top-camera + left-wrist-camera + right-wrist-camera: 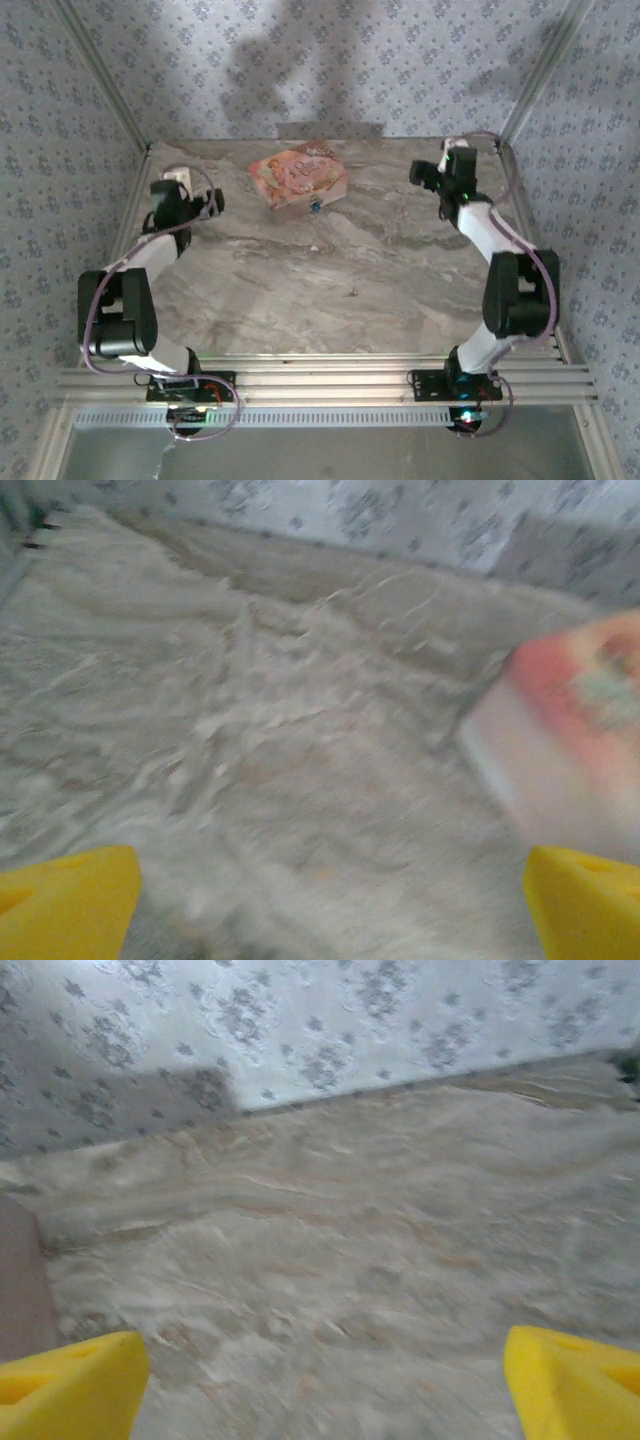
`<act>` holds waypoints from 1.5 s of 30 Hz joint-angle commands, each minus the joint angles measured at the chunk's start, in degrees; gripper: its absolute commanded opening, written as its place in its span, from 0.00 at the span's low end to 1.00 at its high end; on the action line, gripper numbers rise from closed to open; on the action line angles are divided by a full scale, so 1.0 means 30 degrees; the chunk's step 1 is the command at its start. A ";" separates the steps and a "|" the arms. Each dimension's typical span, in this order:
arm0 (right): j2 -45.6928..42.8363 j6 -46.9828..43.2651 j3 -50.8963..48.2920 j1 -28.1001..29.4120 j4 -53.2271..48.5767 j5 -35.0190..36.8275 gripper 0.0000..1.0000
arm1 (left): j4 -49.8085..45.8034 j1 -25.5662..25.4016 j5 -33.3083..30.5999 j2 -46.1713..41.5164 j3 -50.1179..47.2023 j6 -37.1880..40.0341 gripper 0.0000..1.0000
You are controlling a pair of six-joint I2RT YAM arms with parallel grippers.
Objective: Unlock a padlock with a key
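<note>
Sitting at the near edge of the pink box [298, 178], the padlock [315, 207] lies right of the left claw [212, 201] and left of the right claw [422, 173], roughly midway. Both claws gape, empty. Its long axis is too small to judge.
</note>
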 commanded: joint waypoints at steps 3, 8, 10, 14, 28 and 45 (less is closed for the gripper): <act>0.5967 0.2793 0.7634 0.2434 -0.5860 -0.1126 0.90 | -0.4026 -0.0734 0.5578 0.3291 0.3879 -0.5504 0.91; 1.1155 0.3330 1.4572 0.4190 -0.7618 -0.2391 0.86 | -0.5133 -0.2441 0.6059 0.5996 0.6899 -0.6495 0.83; 1.2950 0.3645 1.6752 0.4662 -0.8094 -0.3124 0.85 | -0.5690 -0.2872 0.6290 0.7075 0.7900 -0.6728 0.78; 1.4827 0.3715 1.8406 0.5146 -0.7725 -0.4318 0.80 | -0.6063 -0.3302 0.6774 0.8409 0.8628 -0.7365 0.65; 1.0167 0.2061 1.0088 0.7691 -0.6434 -0.5166 0.54 | -0.9411 -0.3431 0.5808 0.5615 0.5402 -0.5580 0.48; 0.4330 0.4942 0.5941 0.9895 -0.7828 -0.2327 0.70 | -1.5315 -0.3433 -0.0702 -0.2874 0.2937 -0.2705 0.69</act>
